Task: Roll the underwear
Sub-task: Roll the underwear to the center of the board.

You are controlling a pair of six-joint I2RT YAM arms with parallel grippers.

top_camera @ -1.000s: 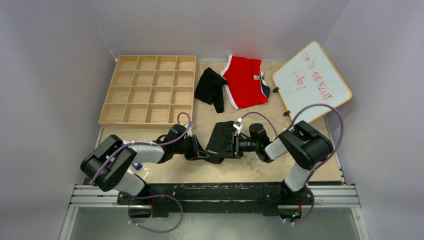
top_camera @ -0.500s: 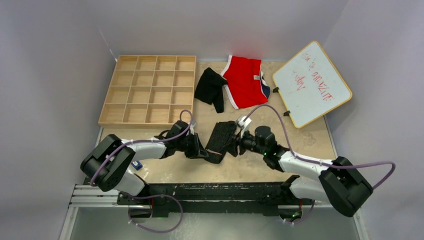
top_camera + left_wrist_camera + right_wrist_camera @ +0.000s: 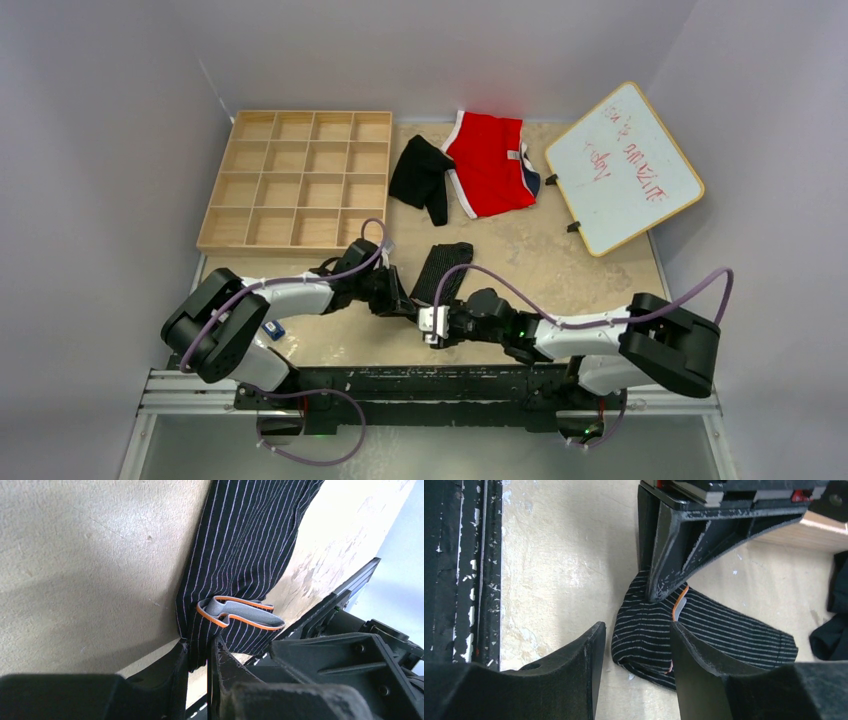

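From above, the striped underwear (image 3: 447, 268) lies near the middle of the tabletop (image 3: 560, 260). The left jaws are clamped on its near-left end, and the right jaws sit just near-right of it. A second black underwear (image 3: 420, 175) lies far back beside the red briefs (image 3: 490, 160), right of the wooden tray (image 3: 295, 180).

Left wrist: your jaws pinch the folded edge of the striped underwear (image 3: 245, 545) just beside its grey, orange-edged waistband (image 3: 240, 612). Hold that pinch firm as the anchor.

Right wrist: the jaws stand apart, holding nothing, lined up on the near fold of the striped underwear (image 3: 724, 630). Lower them squarely, catch every layer, then turn the roll tight and even toward the far end.
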